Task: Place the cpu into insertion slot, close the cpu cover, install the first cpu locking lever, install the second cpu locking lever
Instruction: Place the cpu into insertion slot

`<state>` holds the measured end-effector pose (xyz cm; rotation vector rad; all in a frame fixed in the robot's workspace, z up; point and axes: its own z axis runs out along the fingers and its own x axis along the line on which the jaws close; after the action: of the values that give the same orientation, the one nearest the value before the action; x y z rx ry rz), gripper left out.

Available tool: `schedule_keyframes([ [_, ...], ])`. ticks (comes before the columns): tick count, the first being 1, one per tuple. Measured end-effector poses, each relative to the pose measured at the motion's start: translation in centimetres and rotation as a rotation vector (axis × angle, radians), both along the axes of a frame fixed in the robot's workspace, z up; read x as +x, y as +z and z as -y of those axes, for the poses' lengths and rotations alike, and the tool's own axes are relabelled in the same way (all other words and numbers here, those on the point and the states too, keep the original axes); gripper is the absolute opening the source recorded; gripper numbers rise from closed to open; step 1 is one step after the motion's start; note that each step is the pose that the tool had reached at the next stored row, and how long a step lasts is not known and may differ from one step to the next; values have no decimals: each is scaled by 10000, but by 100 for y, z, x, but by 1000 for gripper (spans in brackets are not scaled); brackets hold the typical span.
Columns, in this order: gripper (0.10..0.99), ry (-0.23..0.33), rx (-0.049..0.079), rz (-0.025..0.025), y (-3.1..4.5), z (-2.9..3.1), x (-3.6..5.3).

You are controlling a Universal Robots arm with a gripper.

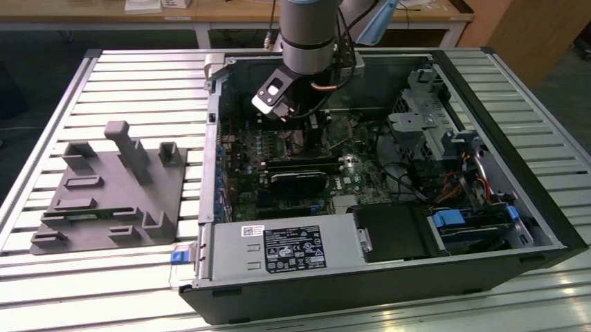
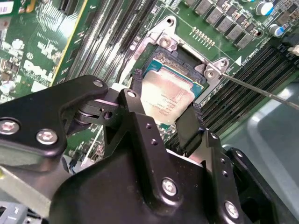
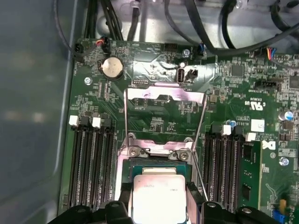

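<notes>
My gripper (image 2: 163,105) is shut on the cpu (image 2: 166,95), a flat square chip with a dull silver top, one black finger (image 2: 135,95) against each of two opposite edges. The chip sits right over the insertion slot (image 2: 182,58); whether it rests in it I cannot tell. In the first wrist view the cpu (image 3: 159,198) lies between the fingers with the insertion slot (image 3: 159,161) around it. The cpu cover (image 3: 166,92), a thin silver frame, is swung open and stands away from the slot. Two thin wire locking levers (image 3: 125,116) (image 3: 202,116) stand raised on either side of it.
The arm (image 1: 309,34) reaches down into an open computer case (image 1: 544,228) on a slatted table. Memory slots (image 3: 91,163) flank the socket on both sides. A round battery (image 3: 112,67) and black cables (image 3: 205,28) lie beyond. A grey fixture (image 1: 111,187) stands at the exterior view's left.
</notes>
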<state>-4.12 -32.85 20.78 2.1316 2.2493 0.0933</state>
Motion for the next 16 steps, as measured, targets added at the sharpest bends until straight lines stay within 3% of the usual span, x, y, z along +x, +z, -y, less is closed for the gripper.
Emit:
schedule_keyframes([
  [7, 537, -681, -1, -1, -41, -1, -5],
  [16, 537, -755, 0, 0, -111, -23, -10],
])
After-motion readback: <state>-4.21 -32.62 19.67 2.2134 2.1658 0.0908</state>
